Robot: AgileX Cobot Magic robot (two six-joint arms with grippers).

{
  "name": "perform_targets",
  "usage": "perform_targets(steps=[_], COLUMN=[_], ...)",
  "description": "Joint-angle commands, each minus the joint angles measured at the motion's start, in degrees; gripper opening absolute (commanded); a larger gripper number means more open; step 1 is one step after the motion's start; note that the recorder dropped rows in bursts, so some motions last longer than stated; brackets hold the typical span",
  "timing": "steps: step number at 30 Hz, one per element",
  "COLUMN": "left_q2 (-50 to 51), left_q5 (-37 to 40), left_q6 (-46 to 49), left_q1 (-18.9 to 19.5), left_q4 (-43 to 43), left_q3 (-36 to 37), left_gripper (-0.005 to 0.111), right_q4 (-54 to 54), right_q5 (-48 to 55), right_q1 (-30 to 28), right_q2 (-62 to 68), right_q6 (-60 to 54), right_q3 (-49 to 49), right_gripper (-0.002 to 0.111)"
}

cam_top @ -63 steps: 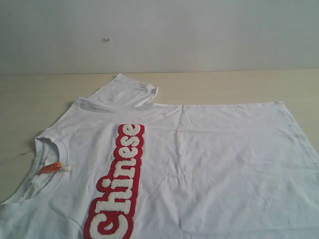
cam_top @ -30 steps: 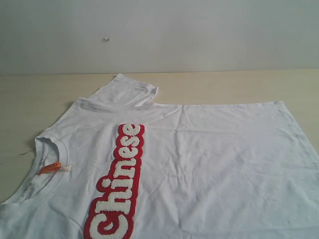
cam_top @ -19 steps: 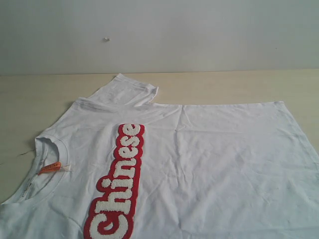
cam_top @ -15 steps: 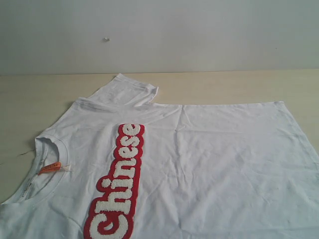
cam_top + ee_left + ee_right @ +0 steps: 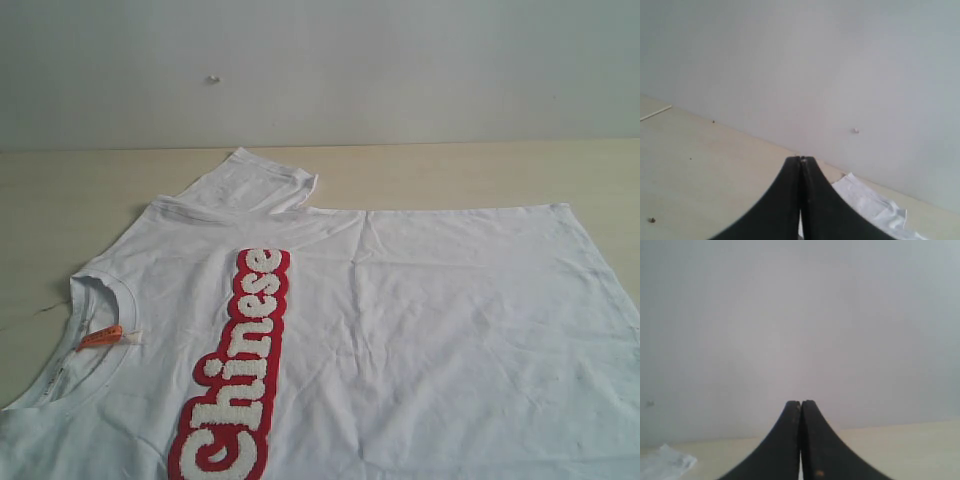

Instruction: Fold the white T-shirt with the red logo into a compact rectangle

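Observation:
The white T-shirt (image 5: 420,330) lies flat and face up on the table, its ribbed neck and orange tag (image 5: 100,336) at the left and one sleeve (image 5: 255,182) pointing to the far side. The red logo (image 5: 238,370) reading "Chinese" runs down the chest toward the near edge. Neither gripper shows in the exterior view. My left gripper (image 5: 801,159) is shut and empty, raised off the table, with a bit of the white T-shirt (image 5: 870,207) beyond it. My right gripper (image 5: 800,403) is shut and empty too, facing the wall, a corner of the white T-shirt (image 5: 670,462) off to one side.
The pale wooden table (image 5: 450,170) extends beyond the shirt to a grey-white wall (image 5: 320,60) at the back. A bare strip of table (image 5: 40,210) lies to the left of the shirt. The shirt's near part runs out of the exterior view.

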Motion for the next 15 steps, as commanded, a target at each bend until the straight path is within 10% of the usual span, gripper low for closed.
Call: perform_targets(steps=[1, 15], left_q2=[-0.32, -0.32], left_q5=[-3.04, -4.45], left_q6=[-0.03, -18.31], left_q1=[-0.33, -0.33], left_q4=[-0.7, -0.7], left_q3=[0.18, 0.18], left_gripper=[0.0, 0.0], right_q4=[9.51, 11.37], right_q5=[-4.85, -11.64], right_q1=[-0.23, -0.23], right_q2=[-0.35, -0.35], right_q6=[7.36, 11.6], right_q3=[0.23, 0.23], right_gripper=[0.0, 0.0])
